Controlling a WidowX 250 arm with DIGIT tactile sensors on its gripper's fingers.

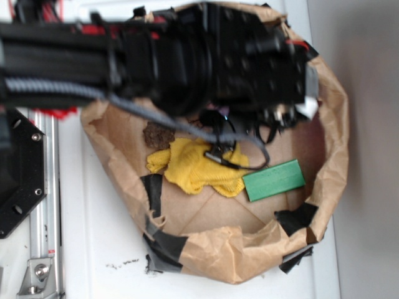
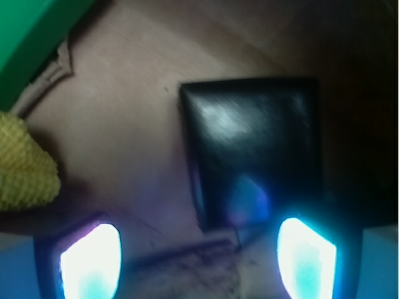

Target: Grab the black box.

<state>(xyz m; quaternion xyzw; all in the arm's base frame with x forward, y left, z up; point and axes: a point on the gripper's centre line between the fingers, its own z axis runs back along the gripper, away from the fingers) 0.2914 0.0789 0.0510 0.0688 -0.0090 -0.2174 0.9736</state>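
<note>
**Claw spread over the black box**

In the wrist view we see our two fingers [image 2: 90, 258] glowing at the bottom of the frame, set wide apart with nothing between them — the gripper [image 2: 198, 255] is released. Just above them, centre-right, lies the black box [image 2: 252, 152] on the brown paper [image 2: 131, 118]; its lower right edge sits close to the right finger, though we cannot tell whether they touch. A yellow cloth [image 2: 25, 162] shows at the left edge and a green block [image 2: 37, 37] fills the upper left corner.

In the exterior view the arm [image 1: 187, 56] spans the top of the frame, hiding the box — cloth and block lie below it inside the paper rim [image 1: 336, 143].
</note>
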